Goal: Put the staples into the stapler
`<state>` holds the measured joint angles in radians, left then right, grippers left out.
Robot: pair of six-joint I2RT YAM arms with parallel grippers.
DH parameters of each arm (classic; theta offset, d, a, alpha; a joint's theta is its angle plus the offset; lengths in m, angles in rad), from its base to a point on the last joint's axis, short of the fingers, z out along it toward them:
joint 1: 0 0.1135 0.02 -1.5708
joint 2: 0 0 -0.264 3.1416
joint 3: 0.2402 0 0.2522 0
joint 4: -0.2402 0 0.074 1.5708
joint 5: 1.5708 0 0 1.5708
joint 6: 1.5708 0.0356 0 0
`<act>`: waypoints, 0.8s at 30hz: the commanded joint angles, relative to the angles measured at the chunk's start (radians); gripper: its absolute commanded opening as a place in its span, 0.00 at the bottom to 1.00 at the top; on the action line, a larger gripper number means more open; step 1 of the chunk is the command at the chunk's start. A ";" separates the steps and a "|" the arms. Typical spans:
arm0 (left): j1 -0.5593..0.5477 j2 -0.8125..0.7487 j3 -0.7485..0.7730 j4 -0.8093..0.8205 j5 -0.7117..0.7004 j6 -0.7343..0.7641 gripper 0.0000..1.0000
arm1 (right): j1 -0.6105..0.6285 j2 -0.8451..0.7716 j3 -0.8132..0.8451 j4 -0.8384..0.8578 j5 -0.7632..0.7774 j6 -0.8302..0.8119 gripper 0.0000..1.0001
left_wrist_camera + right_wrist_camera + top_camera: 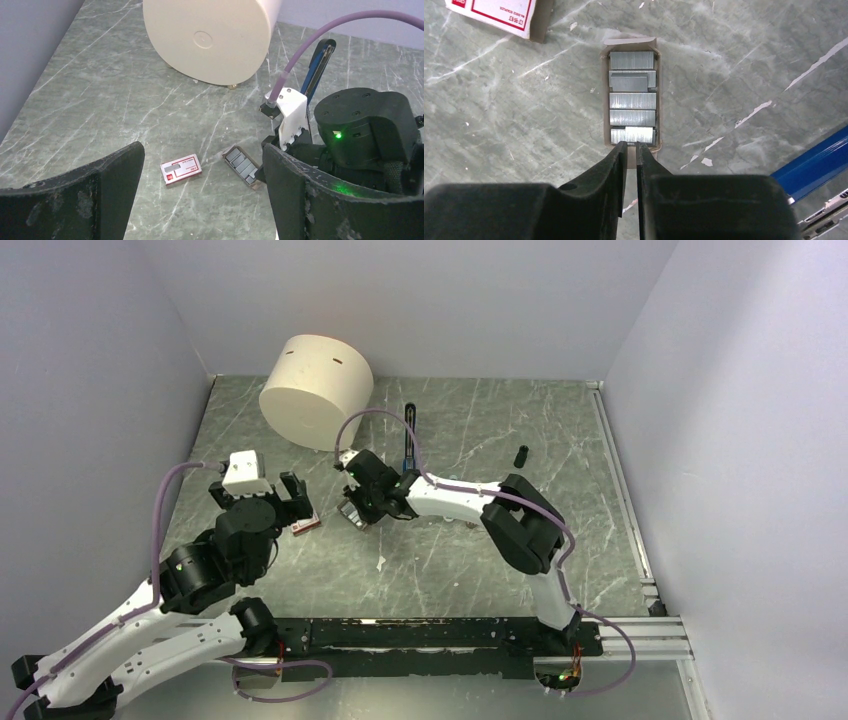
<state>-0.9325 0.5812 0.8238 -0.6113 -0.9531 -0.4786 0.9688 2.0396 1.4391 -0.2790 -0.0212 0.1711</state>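
1. The right gripper (632,146) has its fingers pressed together, leaving only a thin slit. Its tips sit at the near end wall of the open cardboard tray (605,100); whether a strip is pinched between them cannot be told.
2. The staples (632,101) lie in that tray as several silver strips side by side. Each strip runs crosswise, while the tray's long axis runs straight away from the right fingers, so the nearest strip is just ahead of the tips.
3. The red-and-white box sleeve (181,169) lies flat on the table (100,100) just beside the tray, apart from it. What it holds cannot be seen.
4. The stapler (410,435) lies on the table beyond the right gripper, its long axis pointing toward the back wall. In the right wrist view its blue body crosses the lower right corner, near the tray but not touching it.
5. The left gripper (201,152) hangs with its fingers wide apart and nothing between them, above the sleeve.
6. The right arm is the nearer to both staples and stapler, so the pick likely falls to it
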 commanded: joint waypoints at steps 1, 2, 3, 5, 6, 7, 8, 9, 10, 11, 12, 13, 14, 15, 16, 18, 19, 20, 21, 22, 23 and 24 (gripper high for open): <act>-0.001 -0.014 0.006 0.015 -0.002 0.009 0.92 | 0.003 0.027 0.030 0.008 -0.004 -0.022 0.19; -0.002 -0.014 0.006 0.015 -0.002 0.009 0.92 | 0.004 0.033 0.034 0.007 0.003 -0.022 0.21; -0.001 -0.014 0.007 0.013 -0.002 0.009 0.92 | 0.004 0.035 0.037 0.005 0.010 -0.023 0.23; -0.002 -0.012 0.008 0.011 -0.005 0.009 0.92 | 0.004 0.043 0.042 0.001 0.018 -0.022 0.27; -0.002 -0.012 0.009 0.010 -0.005 0.009 0.92 | 0.004 0.045 0.045 0.000 0.019 -0.023 0.28; -0.001 -0.013 0.010 0.009 -0.005 0.009 0.92 | 0.004 0.048 0.046 -0.001 0.019 -0.024 0.29; -0.002 -0.013 0.009 0.009 -0.007 0.008 0.92 | 0.004 0.052 0.048 -0.002 0.018 -0.026 0.30; -0.003 -0.014 0.010 0.008 -0.007 0.008 0.92 | 0.004 0.055 0.050 -0.002 0.018 -0.026 0.31; -0.002 -0.015 0.009 0.008 -0.008 0.008 0.92 | 0.004 0.057 0.051 -0.002 0.042 -0.027 0.33; -0.002 -0.016 0.008 0.010 -0.007 0.008 0.92 | 0.004 0.061 0.054 -0.004 0.044 -0.027 0.34; -0.002 -0.017 0.008 0.011 -0.008 0.009 0.92 | 0.004 0.064 0.057 -0.006 0.044 -0.028 0.34; -0.002 -0.018 0.007 0.012 -0.008 0.009 0.92 | 0.004 0.068 0.060 -0.008 0.044 -0.028 0.35; -0.001 -0.019 0.007 0.012 -0.008 0.009 0.92 | 0.003 0.072 0.062 -0.008 0.044 -0.028 0.36; -0.001 -0.017 0.007 0.011 -0.008 0.009 0.92 | 0.004 0.075 0.063 -0.009 0.045 -0.027 0.36; -0.001 -0.016 0.008 0.010 -0.008 0.009 0.92 | 0.005 0.079 0.065 -0.008 0.048 -0.028 0.36; -0.002 -0.015 0.009 0.009 -0.008 0.008 0.92 | 0.006 0.079 0.064 -0.008 0.055 -0.029 0.38; -0.002 -0.014 0.009 0.009 -0.009 0.008 0.92 | 0.008 0.078 0.062 -0.005 0.057 -0.031 0.39; -0.001 -0.012 0.009 0.008 -0.009 0.007 0.92 | 0.008 0.077 0.060 -0.003 0.060 -0.031 0.40; -0.001 -0.012 0.009 0.008 -0.009 0.007 0.92 | 0.010 0.076 0.058 -0.001 0.063 -0.030 0.40; -0.001 -0.012 0.009 0.008 -0.008 0.007 0.92 | 0.010 0.076 0.057 0.000 0.065 -0.031 0.41; -0.001 -0.012 0.009 0.009 -0.008 0.008 0.92 | 0.010 0.076 0.056 -0.002 0.067 -0.032 0.41; -0.001 -0.012 0.009 0.010 -0.008 0.008 0.92 | 0.010 0.076 0.057 -0.002 0.069 -0.033 0.41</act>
<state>-0.9325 0.5747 0.8238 -0.6113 -0.9535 -0.4782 0.9730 2.1052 1.4780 -0.2810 0.0223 0.1520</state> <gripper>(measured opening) 0.922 0.406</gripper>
